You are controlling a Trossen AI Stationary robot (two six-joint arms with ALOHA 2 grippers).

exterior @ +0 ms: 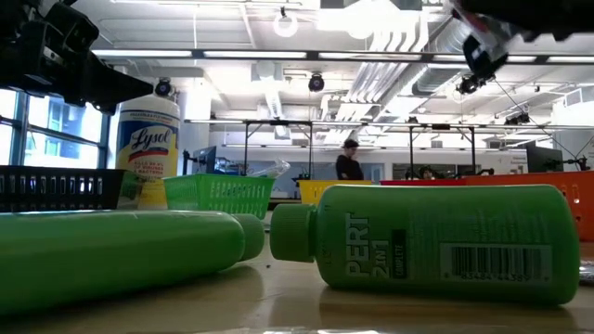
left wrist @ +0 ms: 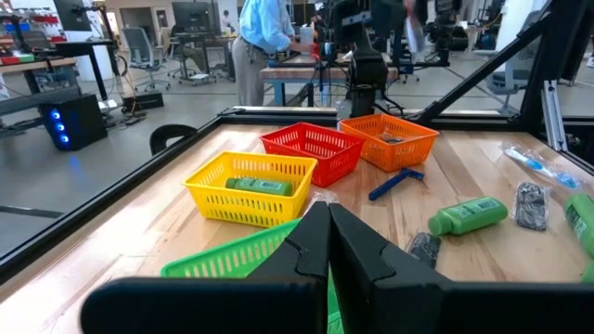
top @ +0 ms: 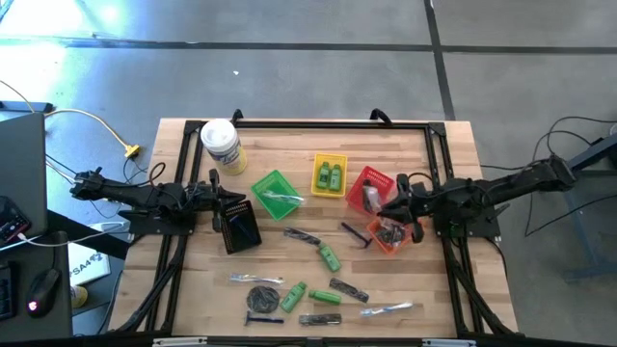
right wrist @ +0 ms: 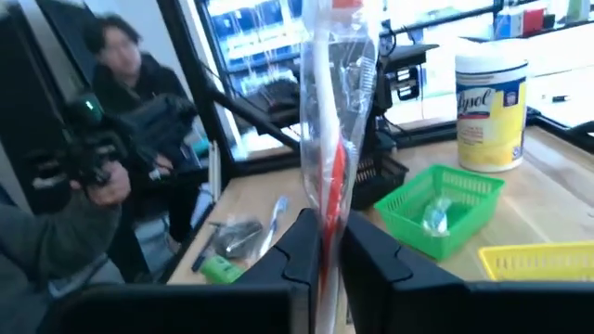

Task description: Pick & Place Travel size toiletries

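Note:
The travel size toiletries lie across the near half of the table: green bottles (top: 330, 257) (top: 293, 295), a dark disc (top: 262, 298), clear-wrapped pieces (top: 255, 280) (top: 386, 309) and a razor (top: 355, 233). Two green bottles (top: 330, 175) lie in the yellow basket. My right gripper (right wrist: 327, 250) is shut on a clear-wrapped piece (right wrist: 329, 139) with a white and orange stick inside, above the red basket (top: 371, 183) and the orange basket (top: 388, 236). My left gripper (left wrist: 327, 246) is shut with nothing in it, level, beside the black basket (top: 236, 226). My right gripper pinches the clear-wrapped piece between its two fingers, on the piece's lower part (right wrist: 327, 218). The fingers (right wrist: 302, 255) reach level toward the table's left side and lie across the piece. The piece stands upright above the fingers, lifted clear of the table and the baskets.
A big yellow wipes jar (top: 222, 145) stands at the far left. The green basket (top: 275, 193) holds a clear-wrapped piece, and the orange basket holds dark items. A black frame (top: 328, 123) runs round the table. People stand in the room beyond.

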